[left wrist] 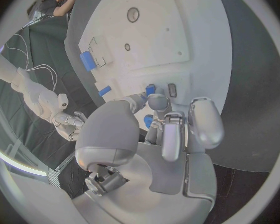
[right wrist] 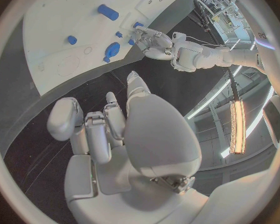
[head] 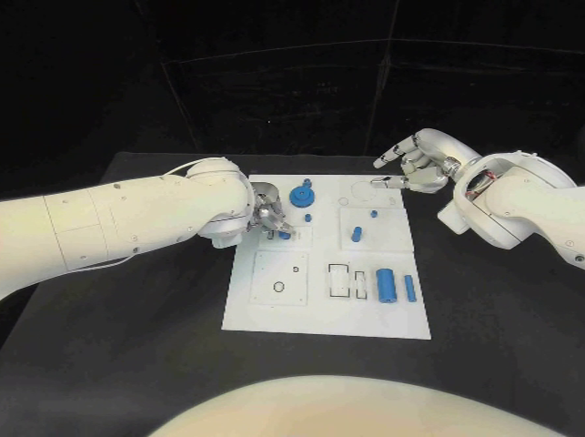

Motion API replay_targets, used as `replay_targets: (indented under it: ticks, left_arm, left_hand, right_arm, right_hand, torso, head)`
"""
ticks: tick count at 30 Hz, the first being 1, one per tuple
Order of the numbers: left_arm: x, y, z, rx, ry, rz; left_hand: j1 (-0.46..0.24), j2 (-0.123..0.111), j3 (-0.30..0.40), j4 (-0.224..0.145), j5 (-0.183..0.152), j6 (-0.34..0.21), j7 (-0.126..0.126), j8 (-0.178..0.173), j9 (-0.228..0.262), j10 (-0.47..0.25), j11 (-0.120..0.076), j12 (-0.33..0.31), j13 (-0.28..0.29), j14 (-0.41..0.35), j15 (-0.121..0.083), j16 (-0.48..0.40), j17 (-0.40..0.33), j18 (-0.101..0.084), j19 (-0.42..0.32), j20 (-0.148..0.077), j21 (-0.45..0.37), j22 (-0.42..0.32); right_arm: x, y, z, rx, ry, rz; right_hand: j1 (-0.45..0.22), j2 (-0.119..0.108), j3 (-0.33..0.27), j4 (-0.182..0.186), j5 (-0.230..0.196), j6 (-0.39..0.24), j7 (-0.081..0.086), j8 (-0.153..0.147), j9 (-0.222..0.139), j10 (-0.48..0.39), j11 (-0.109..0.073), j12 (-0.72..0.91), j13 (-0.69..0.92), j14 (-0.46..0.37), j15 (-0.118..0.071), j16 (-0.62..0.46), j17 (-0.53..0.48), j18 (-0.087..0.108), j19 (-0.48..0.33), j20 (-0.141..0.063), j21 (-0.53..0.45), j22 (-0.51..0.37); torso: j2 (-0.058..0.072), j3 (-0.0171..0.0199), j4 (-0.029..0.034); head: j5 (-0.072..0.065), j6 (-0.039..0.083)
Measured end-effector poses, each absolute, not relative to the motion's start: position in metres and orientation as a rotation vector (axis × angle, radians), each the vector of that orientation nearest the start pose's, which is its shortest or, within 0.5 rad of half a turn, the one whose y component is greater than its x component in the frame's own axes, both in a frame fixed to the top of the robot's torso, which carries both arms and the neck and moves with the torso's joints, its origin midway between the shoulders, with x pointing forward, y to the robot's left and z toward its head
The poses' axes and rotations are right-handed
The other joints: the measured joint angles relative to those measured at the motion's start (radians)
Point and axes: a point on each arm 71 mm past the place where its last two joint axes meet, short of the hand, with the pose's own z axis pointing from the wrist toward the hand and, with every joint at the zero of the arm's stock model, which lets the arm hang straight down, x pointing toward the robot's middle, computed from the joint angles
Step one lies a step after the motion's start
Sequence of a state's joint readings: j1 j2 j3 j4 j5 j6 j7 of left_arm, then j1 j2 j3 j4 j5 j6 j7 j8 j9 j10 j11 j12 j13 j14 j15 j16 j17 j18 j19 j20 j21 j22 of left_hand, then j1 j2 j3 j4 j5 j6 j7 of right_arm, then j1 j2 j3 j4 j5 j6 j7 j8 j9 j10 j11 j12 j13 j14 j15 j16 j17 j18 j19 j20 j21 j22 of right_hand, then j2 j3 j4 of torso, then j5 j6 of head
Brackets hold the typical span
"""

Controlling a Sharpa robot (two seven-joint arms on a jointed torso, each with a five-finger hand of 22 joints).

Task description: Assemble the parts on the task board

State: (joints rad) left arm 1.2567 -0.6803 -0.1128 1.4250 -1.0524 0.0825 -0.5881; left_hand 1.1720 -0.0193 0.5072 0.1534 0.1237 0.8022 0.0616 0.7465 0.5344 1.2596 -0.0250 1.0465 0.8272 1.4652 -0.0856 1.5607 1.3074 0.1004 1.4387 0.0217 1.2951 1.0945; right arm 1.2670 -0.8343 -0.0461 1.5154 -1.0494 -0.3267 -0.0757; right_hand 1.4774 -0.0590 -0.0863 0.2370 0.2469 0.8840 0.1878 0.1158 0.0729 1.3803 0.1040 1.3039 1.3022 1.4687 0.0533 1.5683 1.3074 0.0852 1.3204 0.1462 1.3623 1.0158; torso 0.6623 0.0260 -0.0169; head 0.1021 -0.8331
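The white task board (head: 279,309) lies mid-table. My left hand (head: 268,217) reaches over its left edge and pinches a small blue part (head: 283,235) between thumb and fingertip, low on the board; the left wrist view shows the same part (left wrist: 150,89) at the fingertips (left wrist: 157,102). A blue gear-like part (head: 303,196) sits just beyond the hand. A blue peg (head: 357,233), a blue cylinder (head: 387,285) and a thin blue bar (head: 409,288) lie further right. My right hand (head: 417,168) hovers at the board's far right corner, holding nothing, fingers loosely bent and apart.
Empty slots (head: 338,278) and a round hole (head: 279,287) mark the board's near half. Black table (head: 502,309) surrounds the board. In the right wrist view, the gear part (right wrist: 112,49) and cylinder (right wrist: 107,11) lie ahead of the right hand (right wrist: 115,134).
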Motion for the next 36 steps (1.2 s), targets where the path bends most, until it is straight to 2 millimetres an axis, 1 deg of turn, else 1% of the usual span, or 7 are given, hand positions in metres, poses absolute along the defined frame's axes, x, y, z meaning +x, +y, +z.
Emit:
replay_targets:
  ticks: [8, 12, 17, 21, 24, 33, 36]
  left_arm:
    - [0.494, 0.169, -0.230, -0.170, 2.341, -0.340]
    - [0.495, 0.167, -0.230, -0.168, 2.349, -0.333]
    - [0.497, 0.166, -0.230, -0.169, 2.360, -0.324]
    - [0.499, 0.166, -0.231, -0.171, 2.368, -0.317]
    - [0.500, 0.165, -0.231, -0.172, 2.374, -0.313]
    - [0.502, 0.164, -0.231, -0.173, 2.386, -0.304]
    - [0.503, 0.164, -0.232, -0.169, 2.391, -0.303]
  left_hand:
    - [0.000, 0.000, 0.004, 0.004, -0.002, 0.003, -0.002, 0.003, 0.002, 0.003, 0.003, 0.000, 0.001, 0.000, 0.000, 0.000, 0.000, 0.000, 0.000, 0.000, 0.004, 0.004]
    - [-0.019, 0.004, 0.014, 0.013, -0.004, 0.004, -0.004, 0.010, 0.007, 0.004, 0.003, 0.000, 0.001, 0.000, 0.000, 0.000, 0.000, 0.000, 0.000, 0.000, 0.004, 0.006]
    - [-0.062, 0.000, 0.057, 0.001, -0.004, 0.009, -0.008, 0.014, 0.011, 0.007, 0.000, 0.007, 0.003, 0.000, 0.000, 0.001, 0.000, 0.000, 0.003, -0.003, 0.006, 0.013]
    - [-0.099, -0.013, 0.102, -0.034, -0.004, 0.019, -0.015, 0.018, 0.011, 0.011, -0.004, 0.015, 0.008, 0.000, 0.000, 0.004, 0.000, 0.000, 0.003, -0.003, 0.009, 0.019]
    - [-0.108, -0.013, 0.105, -0.036, -0.005, 0.019, -0.016, 0.021, 0.011, 0.015, -0.008, 0.015, 0.011, 0.000, 0.000, 0.004, 0.000, 0.000, 0.003, -0.003, 0.009, 0.022]
    - [-0.132, -0.015, 0.096, -0.020, -0.005, 0.030, -0.020, 0.032, 0.018, 0.016, -0.009, 0.021, 0.014, 0.004, -0.004, 0.004, 0.000, 0.000, 0.006, -0.006, 0.014, 0.027]
    - [-0.145, -0.016, 0.086, -0.010, -0.005, 0.045, -0.030, 0.040, 0.022, 0.020, -0.013, 0.026, 0.017, 0.000, -0.007, 0.004, 0.000, 0.000, 0.010, -0.010, 0.016, 0.033]
  right_arm:
    - [0.500, -0.201, -0.158, 0.202, 1.707, 0.848]
    - [0.500, -0.201, -0.158, 0.201, 1.707, 0.849]
    - [0.500, -0.200, -0.158, 0.199, 1.708, 0.850]
    - [0.500, -0.200, -0.158, 0.199, 1.708, 0.850]
    - [0.500, -0.199, -0.158, 0.199, 1.708, 0.850]
    - [0.500, -0.198, -0.158, 0.198, 1.708, 0.851]
    - [0.500, -0.198, -0.158, 0.197, 1.708, 0.852]
  right_hand:
    - [0.000, 0.000, 0.000, 0.000, 0.000, 0.000, 0.000, 0.000, -0.001, -0.003, 0.003, 0.000, -0.002, 0.000, 0.000, 0.000, 0.000, 0.000, 0.000, 0.000, 0.000, 0.000]
    - [0.000, 0.000, -0.001, 0.001, 0.000, 0.000, 0.000, 0.000, -0.001, -0.003, 0.003, -0.001, -0.002, 0.000, 0.000, 0.000, 0.000, 0.000, 0.000, 0.000, 0.000, -0.001]
    - [0.003, 0.011, -0.002, 0.002, 0.003, 0.000, 0.000, 0.000, -0.001, -0.007, 0.000, -0.006, -0.004, 0.000, 0.000, 0.000, 0.000, 0.000, -0.002, 0.002, -0.004, -0.005]
    - [0.003, 0.011, -0.010, 0.002, 0.000, 0.000, 0.000, 0.000, -0.001, -0.007, 0.000, -0.006, -0.005, 0.000, 0.000, 0.000, 0.000, 0.000, -0.002, 0.002, -0.004, -0.008]
    - [-0.001, 0.015, -0.010, 0.002, 0.000, 0.000, 0.000, 0.000, -0.001, -0.007, 0.000, -0.006, -0.005, -0.004, -0.004, 0.000, 0.000, 0.000, -0.002, 0.002, -0.004, -0.008]
    - [-0.001, 0.015, -0.011, 0.003, -0.005, 0.000, 0.000, 0.000, -0.002, -0.007, 0.000, -0.006, -0.005, -0.004, -0.004, 0.000, 0.000, 0.000, -0.002, 0.002, -0.008, -0.009]
    - [-0.001, 0.015, -0.013, 0.004, -0.005, 0.000, 0.000, 0.000, -0.002, -0.007, 0.000, -0.006, -0.006, -0.004, -0.004, 0.000, 0.001, 0.000, -0.002, 0.002, -0.008, -0.009]
  torso:
    - [0.000, 0.0003, -0.0002]
    - [0.000, 0.0004, -0.0002]
    - [0.000, 0.0004, -0.0002]
    - [0.000, 0.0004, -0.0005]
    - [0.000, 0.0004, -0.0006]
    - [0.000, 0.0004, -0.0006]
    - [0.000, 0.0004, -0.0006]
  head:
    - [-0.002, -0.002]
    - [-0.002, -0.003]
    - [-0.002, -0.004]
    - [-0.004, -0.005]
    - [-0.004, -0.006]
    - [-0.005, -0.007]
    - [-0.006, -0.008]
